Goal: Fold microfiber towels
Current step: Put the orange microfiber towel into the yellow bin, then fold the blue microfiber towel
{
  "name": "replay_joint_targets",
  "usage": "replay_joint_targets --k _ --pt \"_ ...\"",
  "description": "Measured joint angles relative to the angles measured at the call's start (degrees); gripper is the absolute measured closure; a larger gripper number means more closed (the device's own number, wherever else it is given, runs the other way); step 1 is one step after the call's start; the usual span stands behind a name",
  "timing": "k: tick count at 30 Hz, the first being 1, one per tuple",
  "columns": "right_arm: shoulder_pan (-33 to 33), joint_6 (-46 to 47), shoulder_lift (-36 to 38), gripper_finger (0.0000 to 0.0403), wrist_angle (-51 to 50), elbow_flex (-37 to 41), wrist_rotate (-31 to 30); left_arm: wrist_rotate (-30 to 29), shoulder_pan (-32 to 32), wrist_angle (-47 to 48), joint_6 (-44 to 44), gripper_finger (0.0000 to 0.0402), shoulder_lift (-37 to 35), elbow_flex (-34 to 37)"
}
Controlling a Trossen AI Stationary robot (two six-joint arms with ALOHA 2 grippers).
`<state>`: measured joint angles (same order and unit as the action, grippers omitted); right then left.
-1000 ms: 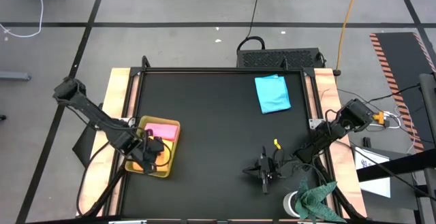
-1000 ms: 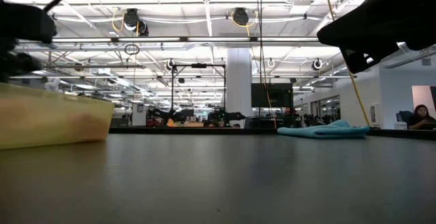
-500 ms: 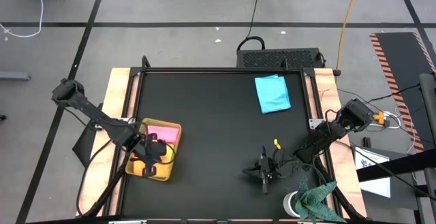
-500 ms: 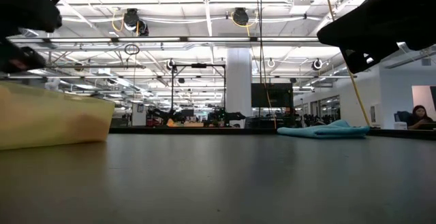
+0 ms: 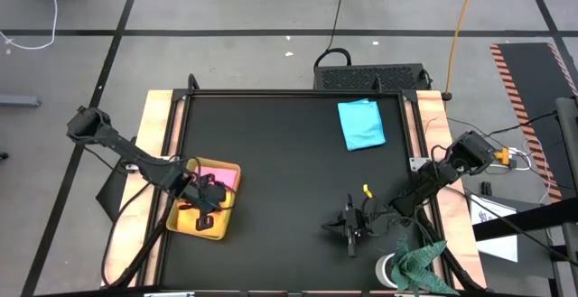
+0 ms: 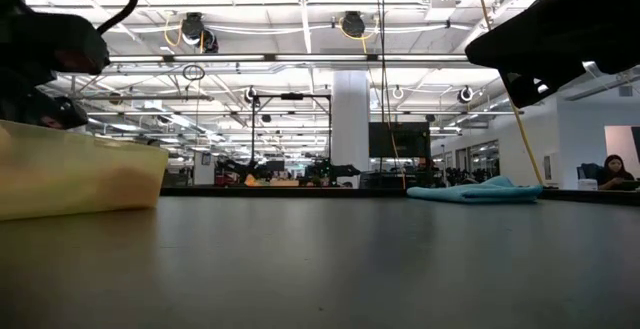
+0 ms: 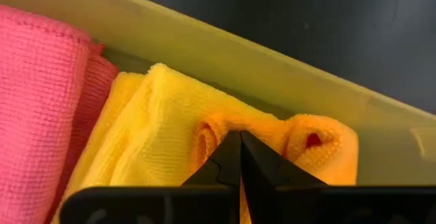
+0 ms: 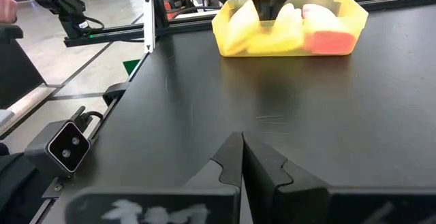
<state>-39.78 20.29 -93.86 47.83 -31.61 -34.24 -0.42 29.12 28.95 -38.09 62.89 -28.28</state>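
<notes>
Left gripper (image 5: 206, 208) angled down into the yellow-green tray (image 5: 227, 167), fingers pressed together, pinching a fold of the orange towel (image 7: 320, 149) beside the yellow towel (image 7: 146, 139) and pink towel (image 7: 41, 101). Right gripper (image 5: 350, 228) low over the table (image 5: 289, 153), fingers closed on nothing; light blue towel (image 5: 361, 124) flat at the far side.

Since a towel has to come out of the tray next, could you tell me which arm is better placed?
Left. The left gripper is pinched on the orange towel inside the tray; the right gripper rests across the table.
</notes>
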Motion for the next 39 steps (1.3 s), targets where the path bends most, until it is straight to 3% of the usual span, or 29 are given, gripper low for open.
replay_joint_targets --k 5,10,14,17,20,24,29,34,39 --pt "1.28 -3.74 1.54 0.0403 1.23 0.02 0.02 0.37 0.02 3.35 1.42 0.0389 0.00 -4.41" --pt "5.74 -8.82 10.66 0.0403 -5.55 0.02 -0.04 -0.91 0.02 10.44 1.96 0.0398 0.00 -11.69" --pt "13.66 -6.76 21.20 0.0403 -23.57 0.02 -0.09 -9.98 0.02 8.81 4.16 0.0384 0.00 -15.43" --pt "22.65 -0.50 27.44 0.0399 -40.63 0.02 -0.09 -20.15 0.02 -0.12 7.55 0.0376 -0.02 -15.26" --pt "33.66 6.63 30.77 0.0383 -55.96 0.02 1.82 -23.78 -0.82 -12.57 13.37 0.0374 0.83 -13.41" --pt "47.91 9.61 30.14 0.0354 -66.46 0.02 8.63 -23.83 -1.58 -28.15 20.52 0.0381 3.90 -10.31" --pt "59.42 7.05 24.53 0.0353 -65.66 0.02 10.52 -26.68 -2.46 -37.70 25.60 0.0398 10.76 -8.74" --pt "64.53 5.86 17.39 0.0393 -65.43 0.00 15.82 -29.22 -3.23 -40.73 24.47 0.0385 17.15 -8.72" --pt "61.56 9.77 12.92 0.0396 -61.09 -0.31 22.83 -28.72 -3.34 -43.24 24.52 0.0380 19.34 -8.72"
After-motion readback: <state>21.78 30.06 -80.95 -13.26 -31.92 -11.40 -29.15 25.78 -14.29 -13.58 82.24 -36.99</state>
